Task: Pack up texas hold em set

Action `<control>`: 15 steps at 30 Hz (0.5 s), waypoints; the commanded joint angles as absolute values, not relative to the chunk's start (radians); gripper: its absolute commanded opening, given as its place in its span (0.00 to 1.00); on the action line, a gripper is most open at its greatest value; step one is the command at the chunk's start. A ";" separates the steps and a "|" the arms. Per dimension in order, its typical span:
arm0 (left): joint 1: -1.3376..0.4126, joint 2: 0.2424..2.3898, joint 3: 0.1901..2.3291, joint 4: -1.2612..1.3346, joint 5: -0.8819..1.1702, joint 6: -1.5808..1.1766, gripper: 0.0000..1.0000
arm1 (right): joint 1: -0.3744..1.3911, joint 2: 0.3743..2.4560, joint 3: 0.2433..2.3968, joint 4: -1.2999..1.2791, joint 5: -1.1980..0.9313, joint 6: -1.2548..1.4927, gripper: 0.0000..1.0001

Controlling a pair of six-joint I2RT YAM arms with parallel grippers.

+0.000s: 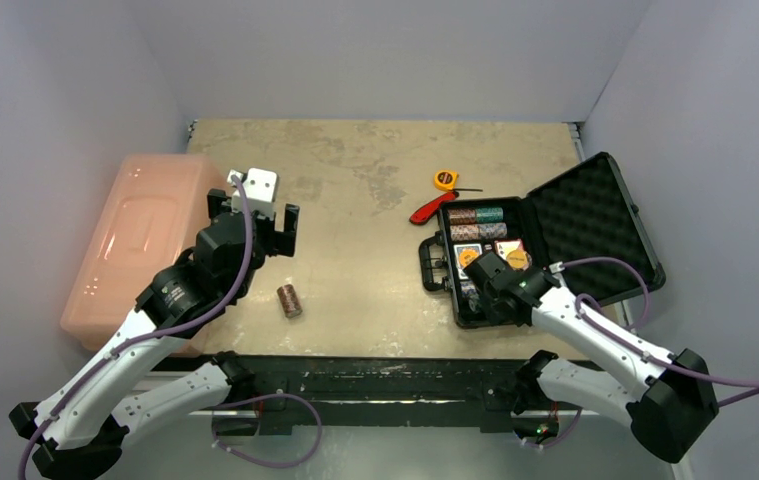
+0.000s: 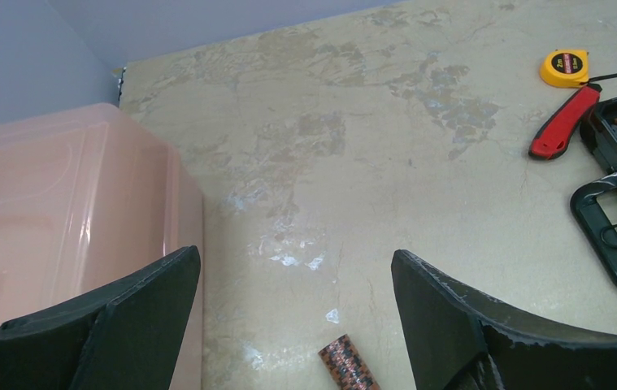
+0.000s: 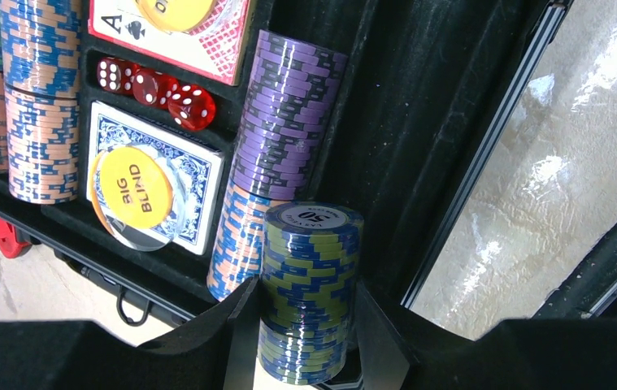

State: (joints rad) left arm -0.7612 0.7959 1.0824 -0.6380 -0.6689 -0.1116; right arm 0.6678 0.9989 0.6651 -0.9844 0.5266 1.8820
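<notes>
Right fingers: clamped on blue-green chip roll above case. Left fingers: apart; brown chip roll on surface just base-side, axis near-far.

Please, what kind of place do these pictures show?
Probably a robot lab test cell: plain grey walls box in one worn table, a left arm and a right arm are bolted at its near edge, and a poker case shares it with an unrelated pink bin.

Even bright light; glare on pink bin.
</notes>
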 commanded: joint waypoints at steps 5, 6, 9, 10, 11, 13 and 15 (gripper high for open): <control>-0.757 0.791 1.115 -0.629 -0.661 -0.109 0.87 | 0.650 0.998 0.663 -0.924 0.534 1.879 0.00; -0.757 0.791 1.115 -0.628 -0.662 -0.109 0.87 | 0.649 1.001 0.662 -0.923 0.534 1.879 0.00; -0.756 0.792 1.115 -0.628 -0.662 -0.109 0.87 | 0.647 1.012 0.663 -0.928 0.532 1.879 0.00; -0.756 0.792 1.115 -0.628 -0.662 -0.109 0.87 | 0.647 1.015 0.664 -0.929 0.530 1.878 0.00; -0.757 0.792 1.116 -0.629 -0.663 -0.109 0.87 | 0.647 1.017 0.662 -0.929 0.527 1.878 0.00; -0.758 0.792 1.116 -0.629 -0.664 -0.109 0.87 | 0.646 1.016 0.658 -0.927 0.524 1.876 0.00; -0.757 0.792 1.115 -0.629 -0.663 -0.110 0.87 | 0.646 1.013 0.654 -0.921 0.520 1.873 0.00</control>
